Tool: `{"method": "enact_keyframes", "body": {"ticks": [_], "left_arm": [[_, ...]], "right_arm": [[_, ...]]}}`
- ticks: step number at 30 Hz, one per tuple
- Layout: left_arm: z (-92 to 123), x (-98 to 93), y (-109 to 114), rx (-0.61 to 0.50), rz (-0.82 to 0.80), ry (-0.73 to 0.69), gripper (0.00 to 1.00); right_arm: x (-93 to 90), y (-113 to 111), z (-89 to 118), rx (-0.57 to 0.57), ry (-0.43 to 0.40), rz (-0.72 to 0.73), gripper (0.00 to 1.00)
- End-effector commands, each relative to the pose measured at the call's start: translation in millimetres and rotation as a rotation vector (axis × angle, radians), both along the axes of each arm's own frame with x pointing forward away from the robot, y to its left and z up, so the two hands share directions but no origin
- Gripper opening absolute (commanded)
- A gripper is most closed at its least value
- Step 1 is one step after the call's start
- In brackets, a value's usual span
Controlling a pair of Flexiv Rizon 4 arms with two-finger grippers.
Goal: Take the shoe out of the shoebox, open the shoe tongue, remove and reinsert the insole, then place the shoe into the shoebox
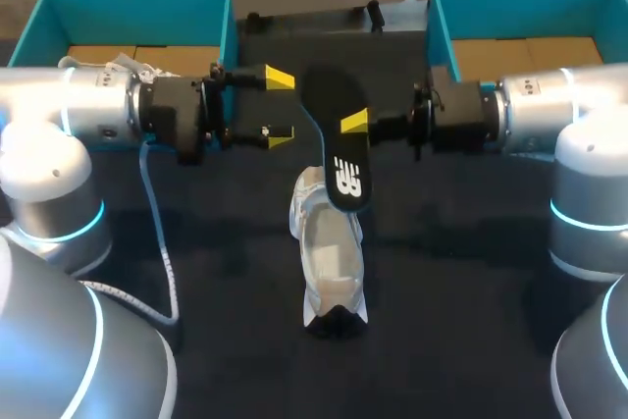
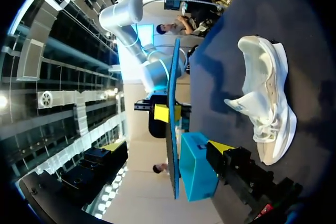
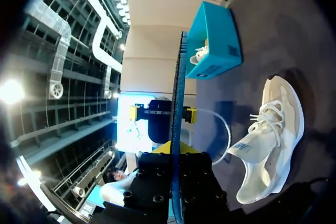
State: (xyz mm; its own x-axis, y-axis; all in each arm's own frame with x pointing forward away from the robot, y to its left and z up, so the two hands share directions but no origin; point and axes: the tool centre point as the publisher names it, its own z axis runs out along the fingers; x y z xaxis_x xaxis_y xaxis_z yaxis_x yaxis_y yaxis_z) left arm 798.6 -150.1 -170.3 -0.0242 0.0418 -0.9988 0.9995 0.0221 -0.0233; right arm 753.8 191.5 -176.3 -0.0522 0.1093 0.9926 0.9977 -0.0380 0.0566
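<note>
Dark counter [image 1: 471,272] fills most of the head view. At the back there's a teal cardboard shoebox [image 1: 137,12] at 11 o'clock and a second teal shoebox [image 1: 520,12] at 1 o'clock, both partly blocked by the arms. The white lace-up sneaker [image 1: 329,262] lies dead centre on the counter, outside both boxes. The black flat insole [image 1: 334,144] sits at its 12 o'clock end, pinched by the right gripper [image 1: 353,125]; only one yellow tip shows. Can't tell if insole and sneaker touch. The left gripper [image 1: 280,105] is spread wide at the insole's 9 o'clock, holding nothing. In the wrist views the insole is edge-on, just a thin line.
</note>
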Motion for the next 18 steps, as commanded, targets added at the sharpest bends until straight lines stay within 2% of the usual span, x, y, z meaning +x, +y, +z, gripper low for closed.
{"method": "enact_keyframes", "body": {"ticks": [1,10,14,16,18], "left_arm": [[-4,1.4,-11,-0.014,0.01,0.004,1.0],[-10,1.3,-24,-0.01,0.029,0.023,1.0],[-13,0.9,-31,-0.005,0.035,0.033,0.85],[-15,-0.4,-35,-0.003,0.034,0.033,0.73],[-18,-1.3,-38,0.011,0.041,0.029,0.71]], "right_arm": [[-4.7,4,-4,0.016,-0.002,-0.026,0.0],[-6.1,8,-9,0.026,0.002,-0.047,0.0],[-6.1,8,-9,0.026,0.002,-0.047,0.0],[-6.1,8,-9,0.026,0.002,-0.047,0.0],[-6.1,8,-9,0.026,0.002,-0.047,0.0]]}}
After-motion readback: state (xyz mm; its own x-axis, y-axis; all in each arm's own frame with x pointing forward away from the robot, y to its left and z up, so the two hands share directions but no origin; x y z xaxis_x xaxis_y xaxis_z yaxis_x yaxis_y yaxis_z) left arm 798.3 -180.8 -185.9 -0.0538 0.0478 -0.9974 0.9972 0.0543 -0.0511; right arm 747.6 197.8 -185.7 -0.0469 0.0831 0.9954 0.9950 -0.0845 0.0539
